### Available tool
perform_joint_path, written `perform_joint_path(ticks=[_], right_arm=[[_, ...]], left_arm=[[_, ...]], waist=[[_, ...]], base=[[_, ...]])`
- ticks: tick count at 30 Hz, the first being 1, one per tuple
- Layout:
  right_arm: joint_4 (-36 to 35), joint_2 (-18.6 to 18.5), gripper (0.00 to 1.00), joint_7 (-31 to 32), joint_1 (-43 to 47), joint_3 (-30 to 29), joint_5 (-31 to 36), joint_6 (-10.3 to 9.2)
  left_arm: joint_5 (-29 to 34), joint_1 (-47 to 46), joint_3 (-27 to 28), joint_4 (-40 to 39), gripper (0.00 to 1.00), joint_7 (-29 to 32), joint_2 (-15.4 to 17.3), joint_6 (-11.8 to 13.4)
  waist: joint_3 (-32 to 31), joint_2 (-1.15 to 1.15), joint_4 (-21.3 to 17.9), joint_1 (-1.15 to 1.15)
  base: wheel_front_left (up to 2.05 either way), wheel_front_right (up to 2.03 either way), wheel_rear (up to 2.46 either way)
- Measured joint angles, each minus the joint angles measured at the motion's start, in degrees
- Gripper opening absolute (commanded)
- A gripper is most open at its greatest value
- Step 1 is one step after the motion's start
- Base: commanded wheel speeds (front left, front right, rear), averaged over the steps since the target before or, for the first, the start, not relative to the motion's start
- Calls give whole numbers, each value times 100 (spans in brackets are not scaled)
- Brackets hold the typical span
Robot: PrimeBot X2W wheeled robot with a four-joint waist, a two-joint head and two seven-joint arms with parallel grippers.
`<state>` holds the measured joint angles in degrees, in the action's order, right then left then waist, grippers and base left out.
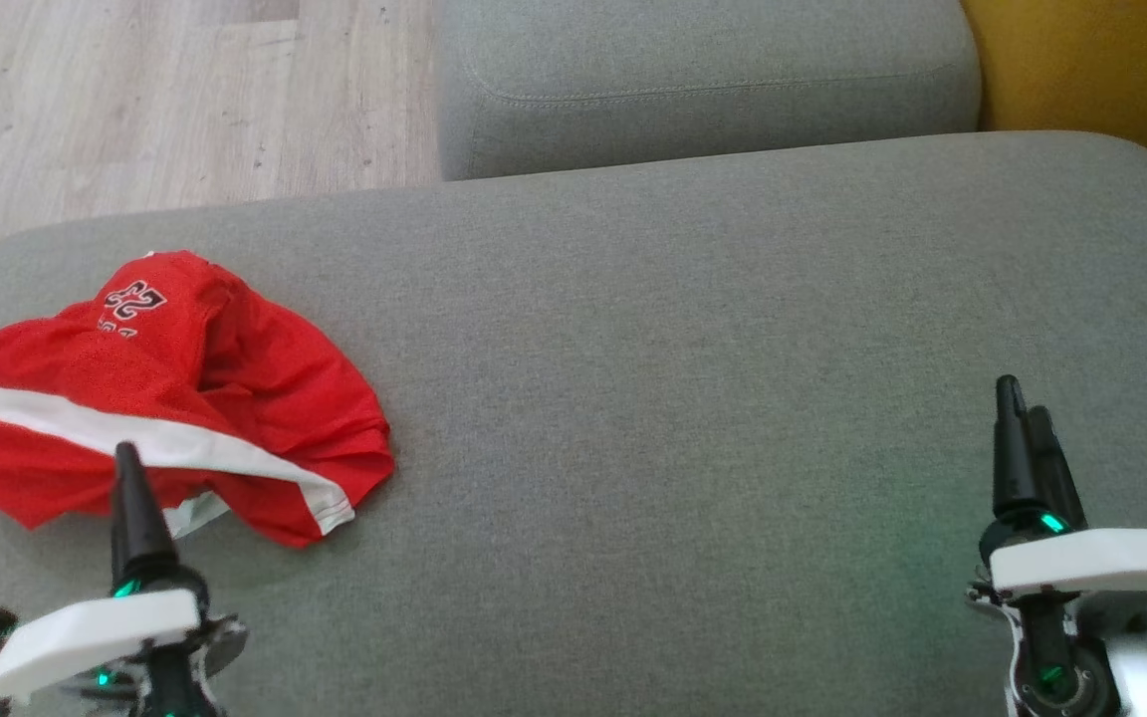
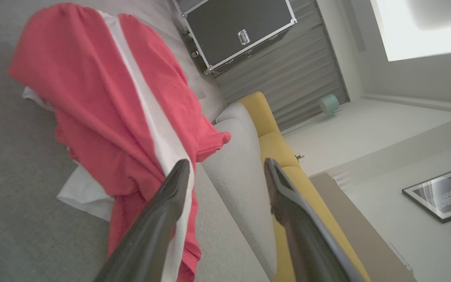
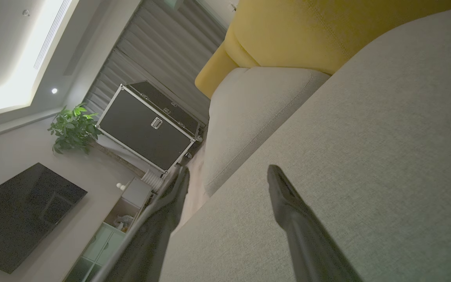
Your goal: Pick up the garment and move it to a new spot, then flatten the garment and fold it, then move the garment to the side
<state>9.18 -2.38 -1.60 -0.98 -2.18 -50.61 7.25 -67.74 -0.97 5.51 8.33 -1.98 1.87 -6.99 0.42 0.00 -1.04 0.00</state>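
Garment (image 1: 165,398) lies crumpled at the left end of the sofa (image 1: 683,349); left gripper (image 2: 227,164) hangs at its near edge, jaws wide, likely placed to grab it; right gripper (image 3: 228,169), equally wide, idles well apart

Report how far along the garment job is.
Done: nothing yet; the red garment lies crumpled at the left end of the grey cushion. In hand: the left gripper is open at its near edge, gripping nothing; the right gripper is open over bare cushion. Left: pick up, move, flatten, fold, set aside.
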Motion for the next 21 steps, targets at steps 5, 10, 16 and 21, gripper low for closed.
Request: perform_joint_path(ticks=[5, 10, 16, 21], right_arm=[[-31, 0, 100, -89, -3, 78, 371, 0], [-30, -1, 100, -164, -9, 182, 905, 0], [-15, -1, 100, -271, -49, 250, 1457, 0], [41, -1, 100, -347, -94, 345, 1940, 0]], left_arm=[[480, 1, -215, -203, 100, -68, 0, 98], [1178, 2, -546, -249, 100, -145, 2, 126], [1998, 0, -876, -151, 100, -245, 7, 214], [2585, -35, -1118, -132, 100, -322, 13, 246]], waist=[[2, 0, -12, 0], [17, 0, -14, 0], [41, 0, -7, 0], [57, 0, -21, 0]], base=[[0, 0, 0], [0, 0, 0], [0, 0, 0], [0, 0, 0]])
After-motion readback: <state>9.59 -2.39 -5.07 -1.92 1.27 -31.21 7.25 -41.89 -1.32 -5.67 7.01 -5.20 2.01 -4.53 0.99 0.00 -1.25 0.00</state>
